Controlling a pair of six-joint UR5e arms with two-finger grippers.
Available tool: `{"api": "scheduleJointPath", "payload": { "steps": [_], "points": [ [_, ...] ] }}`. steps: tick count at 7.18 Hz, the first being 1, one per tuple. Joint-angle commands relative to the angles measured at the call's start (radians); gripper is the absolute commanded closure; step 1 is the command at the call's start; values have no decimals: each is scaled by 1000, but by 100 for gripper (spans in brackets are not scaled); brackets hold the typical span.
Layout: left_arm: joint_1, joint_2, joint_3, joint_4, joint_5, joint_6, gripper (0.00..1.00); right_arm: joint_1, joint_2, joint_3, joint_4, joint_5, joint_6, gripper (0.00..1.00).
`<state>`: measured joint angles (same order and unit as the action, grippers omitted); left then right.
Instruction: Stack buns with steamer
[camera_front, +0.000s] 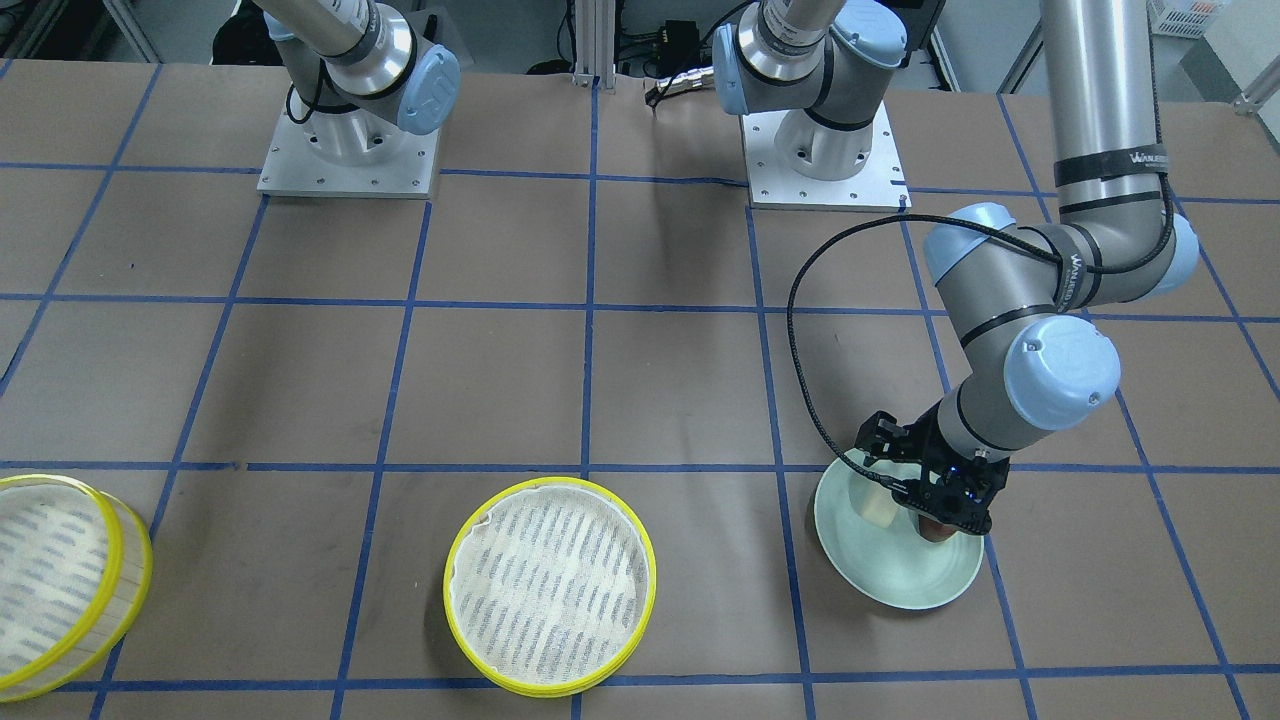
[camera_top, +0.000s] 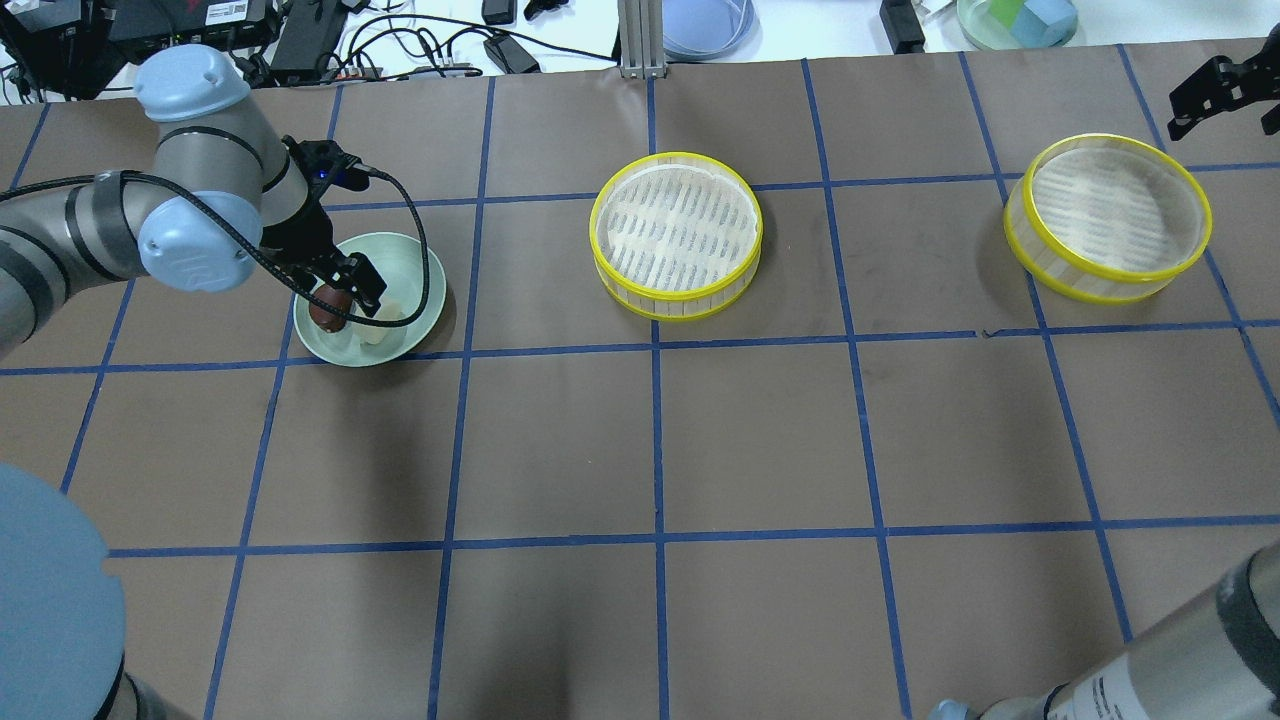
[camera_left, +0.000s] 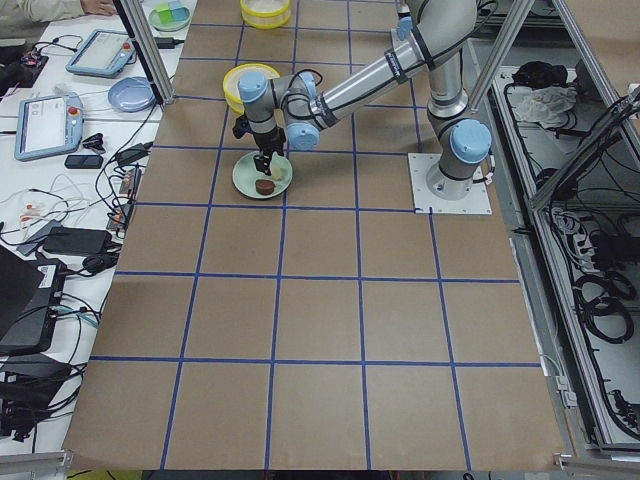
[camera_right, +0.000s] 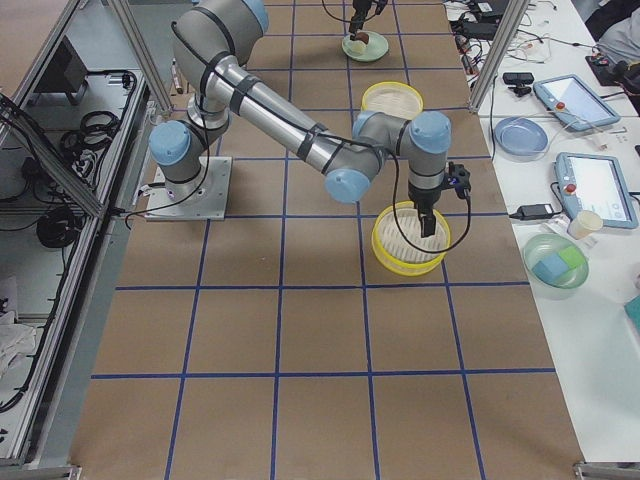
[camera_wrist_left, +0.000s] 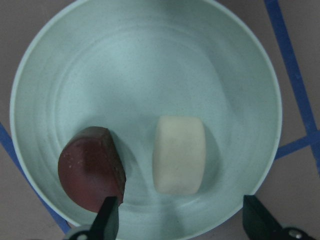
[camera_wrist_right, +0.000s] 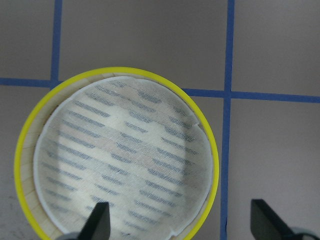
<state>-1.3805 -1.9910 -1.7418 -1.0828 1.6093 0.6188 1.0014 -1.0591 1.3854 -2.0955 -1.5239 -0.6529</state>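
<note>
The pale cream bun (camera_wrist_left: 179, 155) and the dark reddish-brown bun (camera_wrist_left: 90, 175) lie side by side on a pale green plate (camera_wrist_left: 150, 75). My left gripper (camera_wrist_left: 182, 222) hovers open just above the plate, with the cream bun between its fingers and the brown bun beside one fingertip (camera_wrist_left: 107, 220). In the overhead view the gripper (camera_top: 345, 295) partly covers both buns. One steamer tier (camera_top: 676, 235) stands mid-table, empty. The other tier (camera_top: 1108, 215) stands at the right. My right gripper (camera_wrist_right: 182, 225) hangs open above that tier (camera_wrist_right: 117, 155), holding nothing.
The brown table has blue tape grid lines. Beyond its far edge lie cables, a blue dish (camera_top: 705, 20) and a green bowl with blocks (camera_top: 1015, 15). The two arm bases (camera_front: 348, 150) stand at the robot's side of the table.
</note>
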Motion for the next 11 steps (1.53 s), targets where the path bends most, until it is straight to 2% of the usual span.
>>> {"api": "scheduleJointPath", "payload": {
  "steps": [1,2,3,4,6,7,8,9,10,11],
  "points": [
    [-2,-29,2,3,-2,1,26,-38,79,-2,-41,1,-94,1],
    [-2,-38,11,4,-2,2,47,-50,94,-2,-41,-2,-93,7],
    [-2,-46,16,30,-2,5,83,-53,102,-2,-41,-4,-93,10],
    [-2,-57,16,59,0,6,100,-53,103,-2,-41,2,-87,11],
    [-2,-52,50,63,0,-13,100,-69,146,0,-61,4,-88,20],
    [-2,-36,86,64,-3,-36,100,-69,146,0,-76,4,-90,22],
    [-18,-19,122,55,0,-97,100,-69,152,0,-77,4,-90,29],
    [-56,0,149,50,-12,-246,100,-69,156,0,-81,5,-85,30],
    [-131,15,181,52,-50,-425,100,-69,159,0,-83,5,-85,45],
    [-191,11,206,64,-81,-612,100,-69,160,1,-81,5,-83,46]
  ]
}}
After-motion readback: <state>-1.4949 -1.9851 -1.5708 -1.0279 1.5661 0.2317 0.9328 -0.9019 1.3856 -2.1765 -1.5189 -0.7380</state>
